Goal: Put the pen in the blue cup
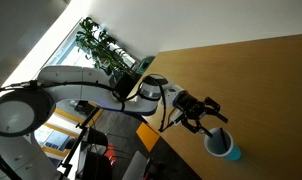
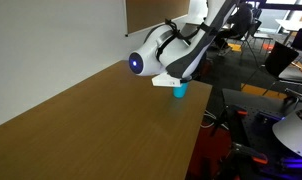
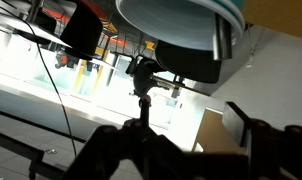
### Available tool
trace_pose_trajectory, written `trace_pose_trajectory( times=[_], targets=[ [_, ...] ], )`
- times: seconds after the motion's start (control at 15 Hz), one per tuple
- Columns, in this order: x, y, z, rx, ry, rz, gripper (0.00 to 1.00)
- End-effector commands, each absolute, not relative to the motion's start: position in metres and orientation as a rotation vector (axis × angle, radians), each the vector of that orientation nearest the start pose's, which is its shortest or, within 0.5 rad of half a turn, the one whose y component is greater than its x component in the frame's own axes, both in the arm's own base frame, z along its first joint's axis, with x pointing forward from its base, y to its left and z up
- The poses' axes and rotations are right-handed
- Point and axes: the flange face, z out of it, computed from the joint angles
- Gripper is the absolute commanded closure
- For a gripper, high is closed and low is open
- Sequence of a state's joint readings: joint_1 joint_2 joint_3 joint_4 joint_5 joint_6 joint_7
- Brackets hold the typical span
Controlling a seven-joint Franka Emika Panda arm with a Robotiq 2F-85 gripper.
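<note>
Blue cup close in front of the jaws

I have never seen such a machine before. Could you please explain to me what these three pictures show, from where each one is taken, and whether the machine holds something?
It is one robot arm with a claw at its end; a person steers it from a distance. Two pictures come from cameras that stand outside the robot, in different places. The third comes from a camera on the wrist, so it looks out past the claw's dark fingers. On the wooden table, near its edge, stands a small blue cup. In an exterior view the claw hangs close to the cup. I can make out a dark pen in the cup, and that the claw is open.
</note>
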State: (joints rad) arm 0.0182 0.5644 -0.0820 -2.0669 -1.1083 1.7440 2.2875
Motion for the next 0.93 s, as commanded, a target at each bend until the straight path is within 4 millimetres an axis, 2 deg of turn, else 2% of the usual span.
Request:
trace_pose_trajectory(
  times=[0.0, 0.33, 0.87],
  targets=[
    [0.512, -0.113, 0.176, 1.361, -1.427, 0.640, 0.00],
    [0.516, -0.109, 0.215, 1.343, -1.464, 0.725, 0.00],
    [0.537, -0.098, 0.296, 1.410, -1.580, 0.841, 0.00]
  ],
)
